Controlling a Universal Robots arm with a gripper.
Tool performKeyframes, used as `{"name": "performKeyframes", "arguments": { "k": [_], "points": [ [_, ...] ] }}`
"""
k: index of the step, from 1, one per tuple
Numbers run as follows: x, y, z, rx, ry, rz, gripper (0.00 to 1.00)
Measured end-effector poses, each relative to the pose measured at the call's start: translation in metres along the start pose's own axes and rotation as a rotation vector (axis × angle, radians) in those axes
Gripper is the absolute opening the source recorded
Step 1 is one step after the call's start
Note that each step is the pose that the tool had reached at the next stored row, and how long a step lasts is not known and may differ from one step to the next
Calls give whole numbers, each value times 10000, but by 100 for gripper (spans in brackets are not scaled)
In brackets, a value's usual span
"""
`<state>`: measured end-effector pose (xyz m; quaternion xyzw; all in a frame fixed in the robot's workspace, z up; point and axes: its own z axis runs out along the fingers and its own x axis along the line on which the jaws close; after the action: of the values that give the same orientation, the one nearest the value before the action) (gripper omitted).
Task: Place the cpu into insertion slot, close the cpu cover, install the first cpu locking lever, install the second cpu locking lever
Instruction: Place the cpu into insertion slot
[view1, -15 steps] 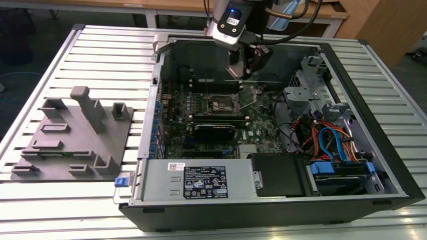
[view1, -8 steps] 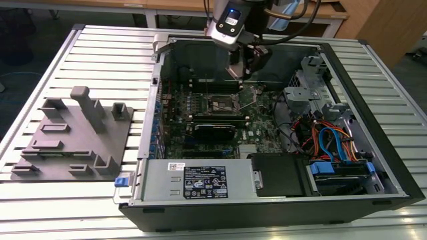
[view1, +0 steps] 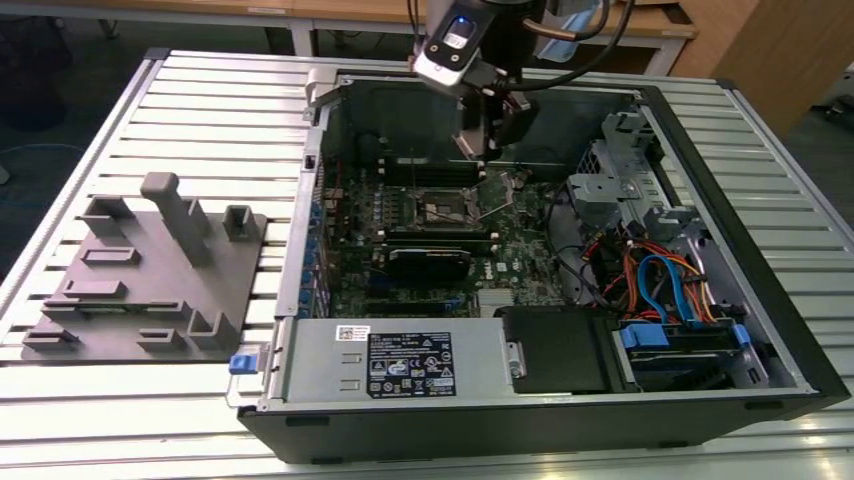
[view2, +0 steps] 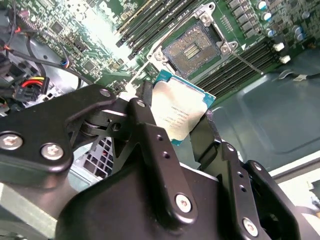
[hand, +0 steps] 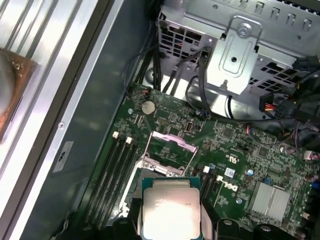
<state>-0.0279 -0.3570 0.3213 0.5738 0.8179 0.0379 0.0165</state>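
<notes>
Cpu is held off the board, clamped at two opposite edges by the black fingers of the tool, with its silver-grey top facing the camera in both wrist views. In the exterior view the tool hangs inside the open case, above the motherboard and over the memory slots just beside the slot. The slot is bare, its field of contacts showing inside the silvery rim, and the chip is not touching it. In the first wrist view the cover looks tipped up off the slot. The case lies on a slatted bench, with a grey fixture at the exterior view's left.
</notes>
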Motion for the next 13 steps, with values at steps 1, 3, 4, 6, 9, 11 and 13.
{"name": "performKeyframes", "arguments": {
  "k": [1,3,4,6,9,11,13],
  "points": [
    [2,1,2,-2,-8,102,54],
    [7,2,4,-4,-28,310,54],
    [9,3,5,-3,-43,390,54],
    [10,4,7,9,-63,571,54],
    [16,5,12,98,-63,825,54],
    [19,6,20,205,-42,1013,54],
    [23,6,33,310,-25,1204,54]
  ]
}}
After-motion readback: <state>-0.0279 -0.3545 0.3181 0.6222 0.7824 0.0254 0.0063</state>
